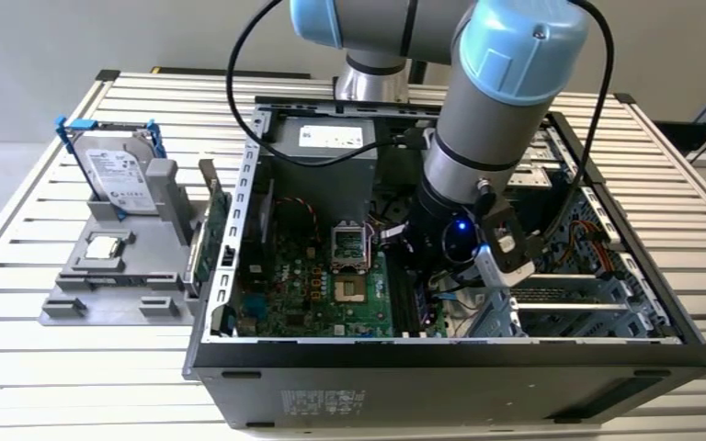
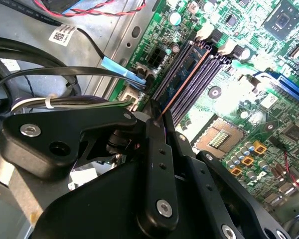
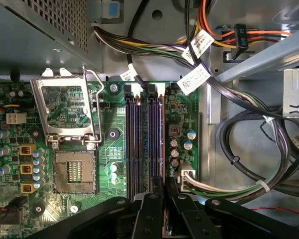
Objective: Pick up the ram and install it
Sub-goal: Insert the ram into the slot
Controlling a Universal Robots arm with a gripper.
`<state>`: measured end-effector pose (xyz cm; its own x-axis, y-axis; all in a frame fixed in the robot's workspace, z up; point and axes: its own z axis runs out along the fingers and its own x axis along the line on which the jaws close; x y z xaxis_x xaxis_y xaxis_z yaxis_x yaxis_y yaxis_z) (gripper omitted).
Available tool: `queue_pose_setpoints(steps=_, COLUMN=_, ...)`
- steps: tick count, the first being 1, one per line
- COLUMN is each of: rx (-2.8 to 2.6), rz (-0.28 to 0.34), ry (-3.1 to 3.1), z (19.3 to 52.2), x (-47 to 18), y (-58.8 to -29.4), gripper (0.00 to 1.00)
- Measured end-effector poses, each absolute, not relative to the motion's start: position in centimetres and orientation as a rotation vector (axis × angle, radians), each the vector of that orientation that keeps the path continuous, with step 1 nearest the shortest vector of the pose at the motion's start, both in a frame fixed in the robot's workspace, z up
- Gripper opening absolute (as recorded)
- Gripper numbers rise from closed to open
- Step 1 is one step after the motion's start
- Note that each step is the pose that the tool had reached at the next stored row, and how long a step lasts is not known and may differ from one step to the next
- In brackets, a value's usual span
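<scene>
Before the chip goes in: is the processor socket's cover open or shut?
Open: the metal cover is swung back off the socket, leaving its contacts bare.

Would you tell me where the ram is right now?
In the second wrist view the ram stands edge-on in the memory slots, beside the open processor socket, with the gripper at its near end.

case (image 1: 451,354): open, on slatted table (image 1: 34,367)
drive (image 1: 118,179): upright in grey holder (image 1: 114,299), exterior view's left
chip (image 1: 106,246): on holder
socket (image 3: 74,172): open
</scene>
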<state>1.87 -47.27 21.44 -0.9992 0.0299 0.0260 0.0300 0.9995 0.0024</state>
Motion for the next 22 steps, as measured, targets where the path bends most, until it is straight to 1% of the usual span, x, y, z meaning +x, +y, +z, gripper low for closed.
queue_pose_setpoints(steps=11, rx=-0.047, rz=-0.007, ry=-3.115, z=21.16, x=1.87, y=-47.25, gripper=0.00)
queue_pose_setpoints(steps=12, rx=-0.047, rz=-0.007, ry=-3.115, z=21.13, x=1.88, y=-47.24, gripper=1.00)
queue_pose_setpoints(steps=22, rx=-0.047, rz=-0.005, ry=-3.115, z=21.38, x=1.87, y=-47.27, gripper=1.00)
